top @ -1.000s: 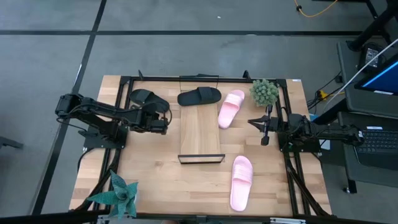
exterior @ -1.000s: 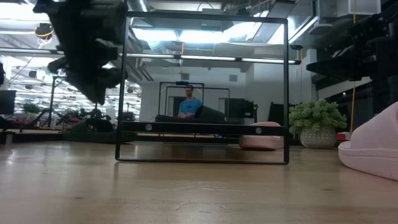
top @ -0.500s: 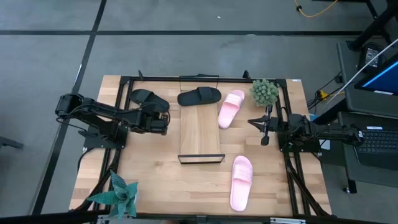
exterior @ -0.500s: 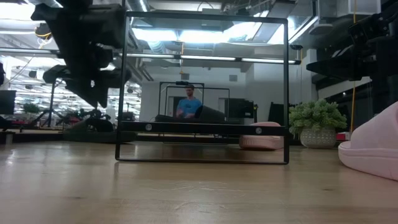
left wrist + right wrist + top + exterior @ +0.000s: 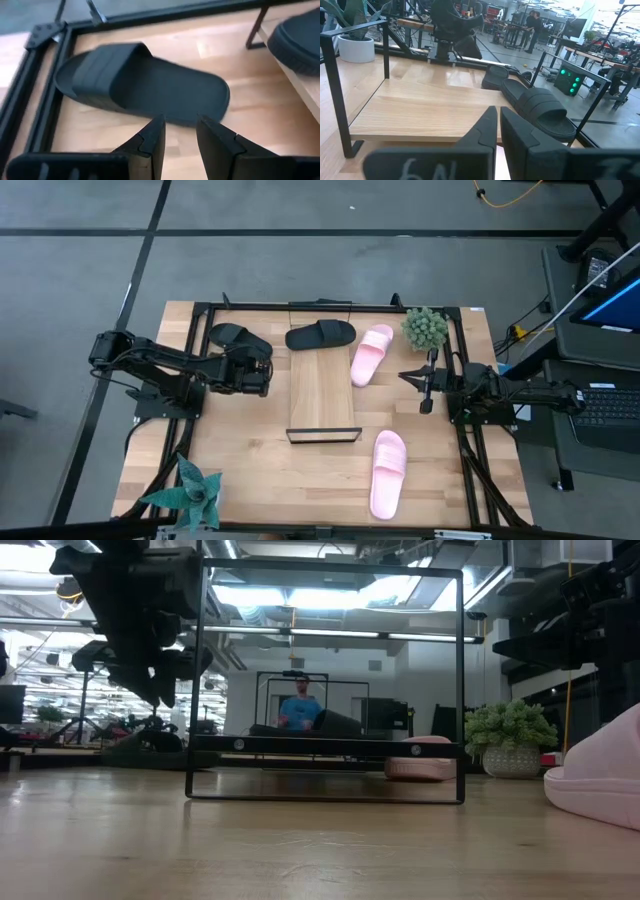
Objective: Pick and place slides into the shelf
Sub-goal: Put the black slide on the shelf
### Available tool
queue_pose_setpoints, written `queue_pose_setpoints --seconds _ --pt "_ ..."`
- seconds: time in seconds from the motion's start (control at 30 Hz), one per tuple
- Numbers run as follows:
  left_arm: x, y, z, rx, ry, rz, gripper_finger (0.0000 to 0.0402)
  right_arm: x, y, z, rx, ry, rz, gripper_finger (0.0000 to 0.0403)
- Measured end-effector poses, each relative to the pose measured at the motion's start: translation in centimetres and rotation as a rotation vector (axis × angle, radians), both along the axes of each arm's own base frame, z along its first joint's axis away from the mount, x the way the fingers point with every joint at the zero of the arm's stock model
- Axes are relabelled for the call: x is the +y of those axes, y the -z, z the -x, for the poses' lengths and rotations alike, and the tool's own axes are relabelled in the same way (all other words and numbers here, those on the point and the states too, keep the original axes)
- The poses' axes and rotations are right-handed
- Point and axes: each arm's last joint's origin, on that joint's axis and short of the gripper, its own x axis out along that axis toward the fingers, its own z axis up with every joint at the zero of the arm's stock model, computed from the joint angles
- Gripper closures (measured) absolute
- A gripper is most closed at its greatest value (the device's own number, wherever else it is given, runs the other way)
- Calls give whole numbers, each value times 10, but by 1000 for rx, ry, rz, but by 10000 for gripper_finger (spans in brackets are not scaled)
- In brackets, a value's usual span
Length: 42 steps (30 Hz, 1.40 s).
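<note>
Left pincer (image 5: pixel 268 376) hovers just beside the black slide (image 5: pixel 238 338) near the tabletop's (image 5: pixel 250 460) far left corner, fingers (image 5: pixel 152 140) narrowly parted and empty. Right pincer (image 5: pixel 427 388) waits near the right edge, fingers nearly together, holding nothing. On the shelf (image 5: pixel 322 392), mid-tabletop, another black slide (image 5: pixel 320 334) lies across its far end; one pink slide (image 5: pixel 371 353) leans at its right edge, the other pink slide (image 5: pixel 388 471) near the front edge.

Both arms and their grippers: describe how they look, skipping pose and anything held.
Both arms are dark, near-black, built of jointed segments. The left gripper ends in two matte black fingers with angular, stepped inner faces. The right gripper has two black fingers that taper toward their tips, and its body carries pale handwritten characters near the frame's lower edge; I cannot read them with confidence.
</note>
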Motion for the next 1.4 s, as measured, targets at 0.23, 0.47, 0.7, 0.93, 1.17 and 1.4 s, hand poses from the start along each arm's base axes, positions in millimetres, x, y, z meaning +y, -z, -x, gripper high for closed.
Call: queue_pose_setpoints --seconds 0.23,0.47,0.7,0.93,1.17,1.4 --pt "0 0 -1 -13 1 13 302 0 0 0 0 0 0 377" --pt "-1 1 -2 25 40 32 302 0 0 0 0 0 0 377" --pt "-1 0 -1 30 36 -5 292 0 0 0 0 0 0 377" --pt "0 0 0 41 31 -25 239 0 0 0 0 0 0 377" --pt "-1 0 -1 96 94 4 214 0 0 0 0 0 0 377" --pt "0 0 -2 98 98 -10 214 0 0 0 -1 0 -3 377"
